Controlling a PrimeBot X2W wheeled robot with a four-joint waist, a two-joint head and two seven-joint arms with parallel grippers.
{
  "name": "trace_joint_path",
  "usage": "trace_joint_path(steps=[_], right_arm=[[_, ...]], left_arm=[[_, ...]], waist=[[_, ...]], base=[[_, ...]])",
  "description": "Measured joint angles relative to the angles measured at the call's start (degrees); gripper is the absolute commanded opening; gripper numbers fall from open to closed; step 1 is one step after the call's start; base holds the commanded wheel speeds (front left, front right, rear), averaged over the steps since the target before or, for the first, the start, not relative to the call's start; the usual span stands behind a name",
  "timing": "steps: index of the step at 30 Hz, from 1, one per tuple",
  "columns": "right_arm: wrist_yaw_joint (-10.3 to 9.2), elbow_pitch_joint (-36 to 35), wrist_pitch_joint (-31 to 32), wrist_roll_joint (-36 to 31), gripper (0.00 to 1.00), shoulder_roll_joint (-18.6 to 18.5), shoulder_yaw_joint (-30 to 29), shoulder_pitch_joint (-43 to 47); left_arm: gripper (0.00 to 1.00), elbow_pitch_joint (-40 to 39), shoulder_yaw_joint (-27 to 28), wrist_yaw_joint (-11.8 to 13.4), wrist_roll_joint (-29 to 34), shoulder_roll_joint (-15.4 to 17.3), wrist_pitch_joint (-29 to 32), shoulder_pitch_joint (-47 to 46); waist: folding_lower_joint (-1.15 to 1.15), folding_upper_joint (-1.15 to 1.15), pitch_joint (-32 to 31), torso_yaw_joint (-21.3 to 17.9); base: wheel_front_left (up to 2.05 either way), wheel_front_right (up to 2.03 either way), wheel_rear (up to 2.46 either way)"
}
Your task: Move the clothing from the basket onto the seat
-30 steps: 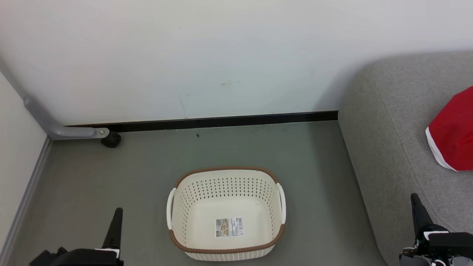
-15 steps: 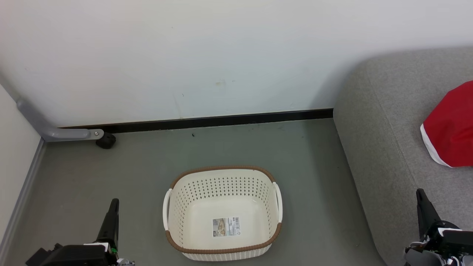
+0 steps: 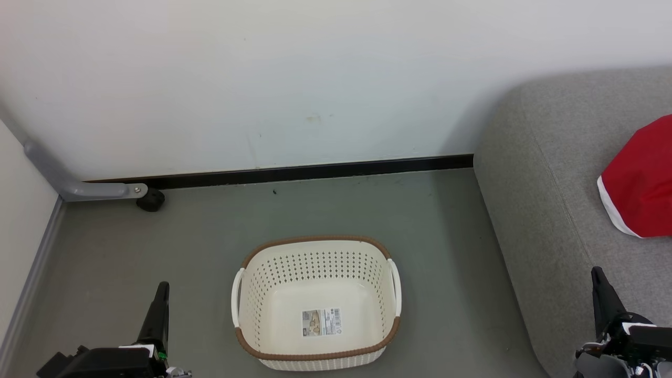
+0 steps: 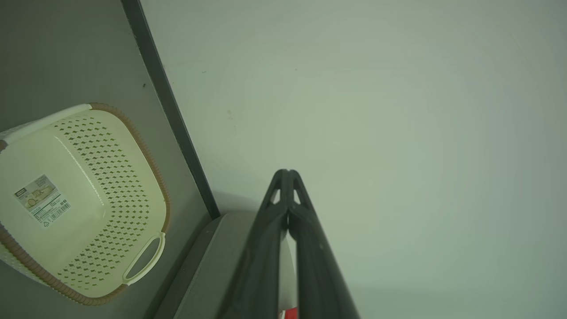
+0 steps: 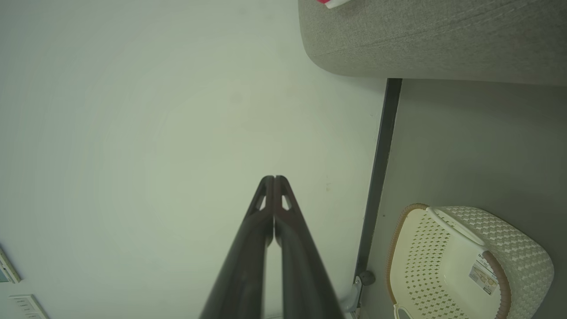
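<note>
Head view: basket (image 3: 315, 239) lower centre, empty; clothing (image 3: 643, 178) on seat (image 3: 546, 199). Left gripper (image 3: 163, 287) and right gripper (image 3: 596, 273) clenched, empty. Further reaching risks dislodging it.

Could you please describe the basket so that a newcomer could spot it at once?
Start at the white wall with its black skirting strip; on the grey floor before it, left of the large grey woven-fabric couch seat, stands a cream perforated plastic basket. Its brown woven-look rim, two white side handles and paper label inside its base set it apart.
</note>
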Motion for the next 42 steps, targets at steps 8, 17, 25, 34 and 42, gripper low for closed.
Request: trace_joint_path(steps=[8,17,25,34,42], right_arm=[[0.0,0.0,0.0,0.0,0.0,0.0,0.0,0.0],[0.0,-0.01,0.0,0.0,0.0,0.0,0.01,0.0],[0.0,-0.01,0.0,0.01,0.0,0.0,0.01,0.0],[0.0,-0.02,0.0,0.01,0.0,0.0,0.01,0.0],[0.0,-0.02,0.0,0.01,0.0,0.0,0.01,0.0]], left_arm=[[0.0,-0.02,0.0,0.0,0.0,0.0,0.0,0.0],[0.0,-0.07,0.0,0.0,-0.01,-0.01,0.0,0.0],[0.0,-0.12,0.0,0.0,-0.01,-0.01,0.0,0.0],[0.0,-0.18,0.0,0.0,-0.01,-0.01,0.0,0.0],[0.0,-0.23,0.0,0.0,-0.01,-0.01,0.0,0.0]], waist=[[0.0,0.0,0.0,0.0],[0.0,0.0,0.0,0.0],[0.0,0.0,0.01,0.0],[0.0,0.0,0.01,0.0],[0.0,0.0,0.01,0.0]], base=[[0.0,0.0,0.0],[0.0,0.0,0.0],[0.0,0.0,0.0],[0.0,0.0,0.0],[0.0,0.0,0.0]])
